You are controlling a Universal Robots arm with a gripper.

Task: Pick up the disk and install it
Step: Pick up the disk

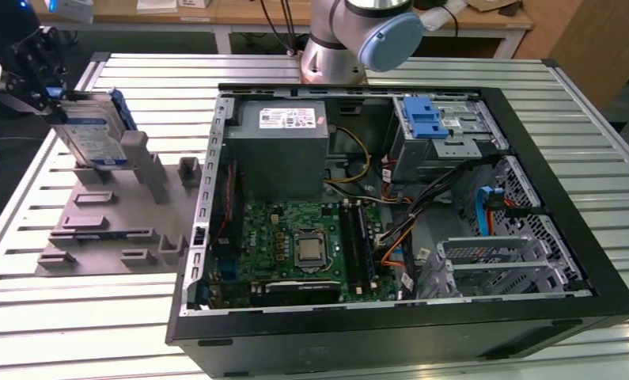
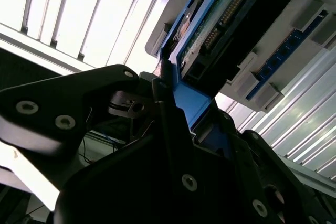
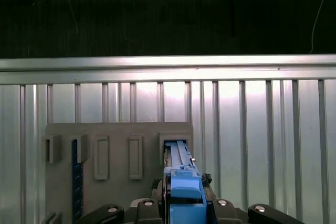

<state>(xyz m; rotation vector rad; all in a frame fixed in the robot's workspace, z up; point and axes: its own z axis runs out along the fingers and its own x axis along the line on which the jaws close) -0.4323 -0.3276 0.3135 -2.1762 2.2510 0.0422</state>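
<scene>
The disk (image 1: 90, 128), a silver drive with a white-and-blue label in a blue caddy, stands on edge and tilted over the far end of the grey fixture plate (image 1: 103, 226), at the exterior view's left. My gripper (image 1: 48, 96) is shut on its upper end. In the first wrist view the blue caddy (image 3: 184, 179) shows edge-on, clamped in my gripper (image 3: 184, 188) above a slot of the plate (image 3: 118, 129). In the second wrist view the disk (image 2: 220, 14) shows its underside. My black fingers (image 2: 164, 98) press the caddy's sides.
An open computer case (image 1: 567, 261) lies at the exterior view's right, with a grey power supply (image 1: 282, 146), a motherboard (image 1: 304, 245) and a blue-latched drive cage (image 1: 430, 119) inside. The arm's base (image 1: 335, 47) stands behind it. A blue strip (image 3: 77, 182) sits in a fixture slot.
</scene>
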